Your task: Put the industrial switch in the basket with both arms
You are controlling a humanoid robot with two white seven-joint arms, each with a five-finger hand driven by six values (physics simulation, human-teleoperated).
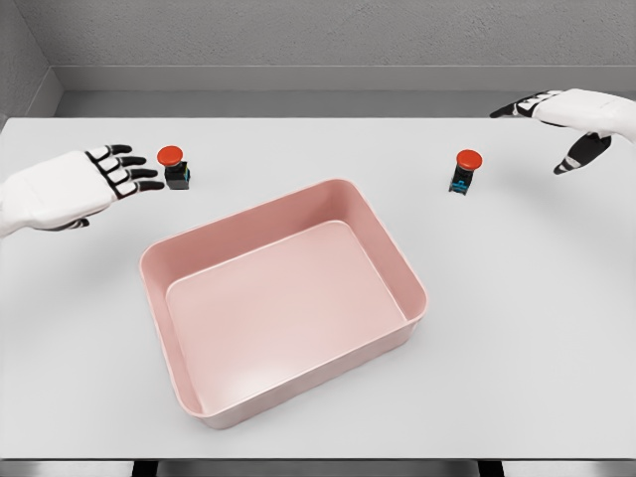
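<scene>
Two industrial switches with red mushroom buttons on black bodies stand on the white table. The left switch (pixel 174 167) sits just right of my left hand (pixel 124 171), whose fingers are spread and nearly touch it. The right switch (pixel 464 171) stands to the lower left of my right hand (pixel 556 124), which hovers open well apart from it near the table's far right. Between them, nearer to me, lies the pink basket (pixel 407 268), rectangular and turned at an angle, with nothing inside.
The white table (pixel 537 328) ends at a grey wall at the back and at its front edge near the bottom of the view.
</scene>
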